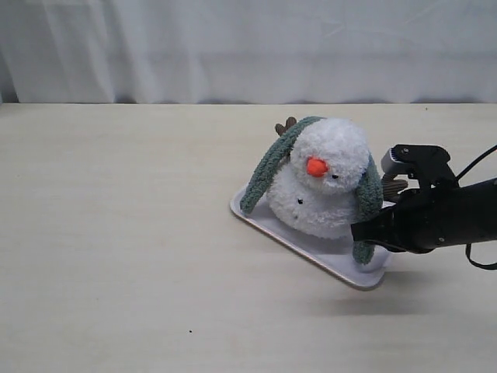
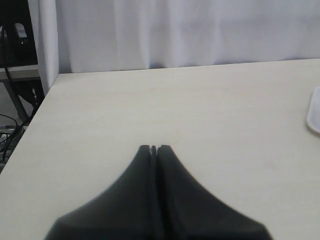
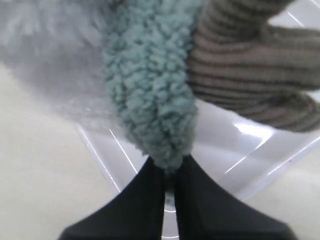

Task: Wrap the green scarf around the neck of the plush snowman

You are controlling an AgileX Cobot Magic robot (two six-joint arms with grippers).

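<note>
Plush snowman [image 1: 330,183] sits on a flat white tray [image 1: 311,250] on the desk [image 1: 116,233], right of centre in ext. view, leaning a bit, orange nose facing fwd. Green scarf [image 1: 268,165] is draped over the back of its head. One end hangs down the left side to the tray edge, the other down the right side. The snowman's neck [image 1: 304,180] isn't wrapped yet. R gripper [image 3: 169,166] reaches in low from the right, pinching the right-hand scarf end a little up from its tip, just above the tray. Brown corduroy twig arm [image 3: 250,75] is right beside the scarf there. L gripper [image 2: 154,148] is well apart over the desk, tips pressed flat against each other.
</note>
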